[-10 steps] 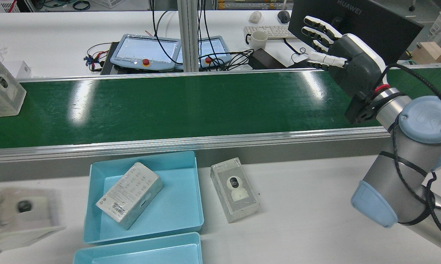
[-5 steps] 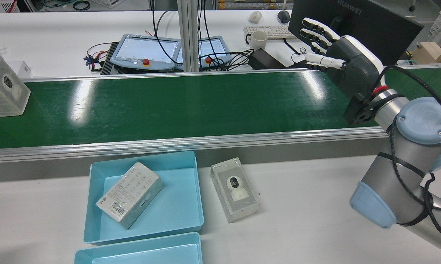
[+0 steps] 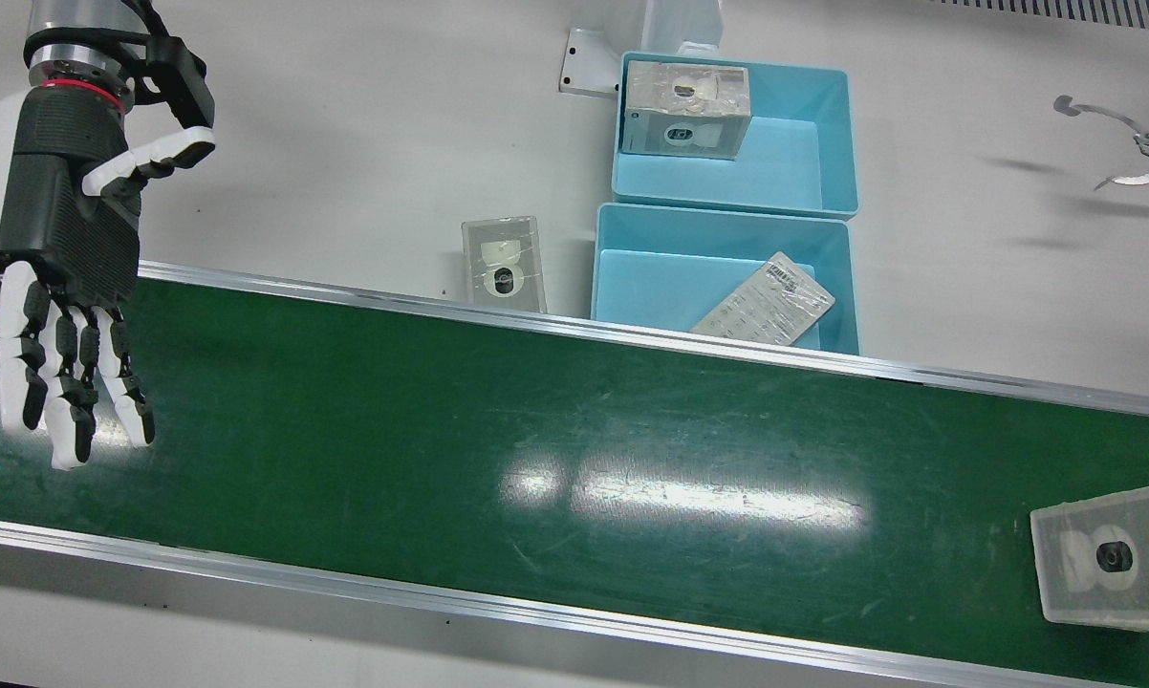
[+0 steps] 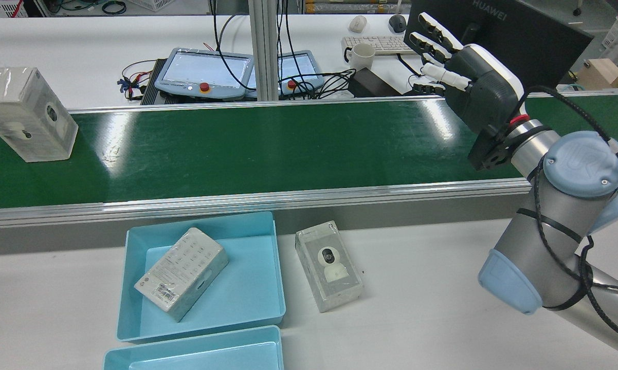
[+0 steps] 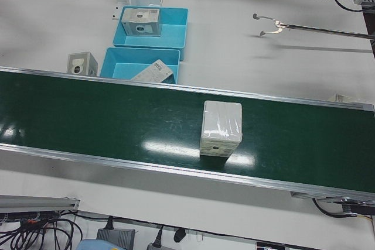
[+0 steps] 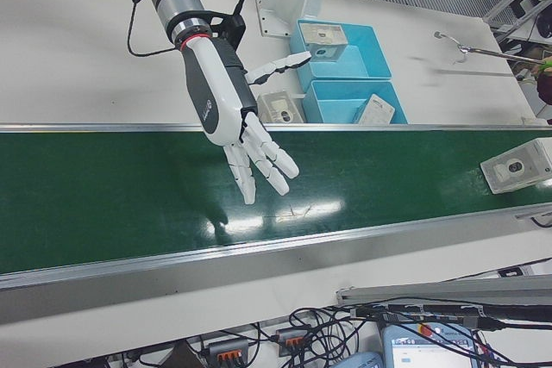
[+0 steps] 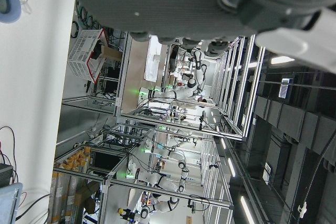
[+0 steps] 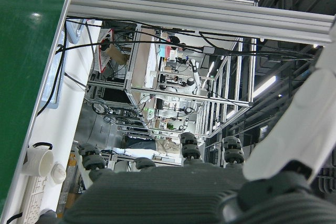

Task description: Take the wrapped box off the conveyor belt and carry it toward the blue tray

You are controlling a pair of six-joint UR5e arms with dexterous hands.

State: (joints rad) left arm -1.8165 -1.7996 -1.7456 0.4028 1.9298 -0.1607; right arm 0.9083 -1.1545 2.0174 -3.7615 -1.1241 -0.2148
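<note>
The wrapped box [image 4: 29,114], white with a camera picture, stands on the green conveyor belt [image 4: 268,144] at its far left end in the rear view. It also shows as the box [image 3: 1105,566] at the front view's right edge and the box [image 5: 221,128] mid-belt in the left-front view. My right hand [image 4: 468,77] hovers open over the belt's opposite end, fingers spread and empty, far from the box; it is the hand [image 3: 63,248] at the front view's left. The blue tray [image 4: 126,288] lies on the white table below the belt. My left hand [image 7: 210,3] shows only in its own view, holding nothing.
A wrapped box [image 4: 181,274] lies inside the blue tray, and another box [image 4: 329,264] lies on the table beside it. A second blue tray [image 3: 828,143] holds a box [image 3: 686,119]. Teach pendants [image 4: 203,72], a mug and a monitor stand behind the belt.
The wrapped box has ridden the belt rightward in the rear view. My right hand has drifted slightly left and farther back. A blurred box at the lower left edge has gone from view.
</note>
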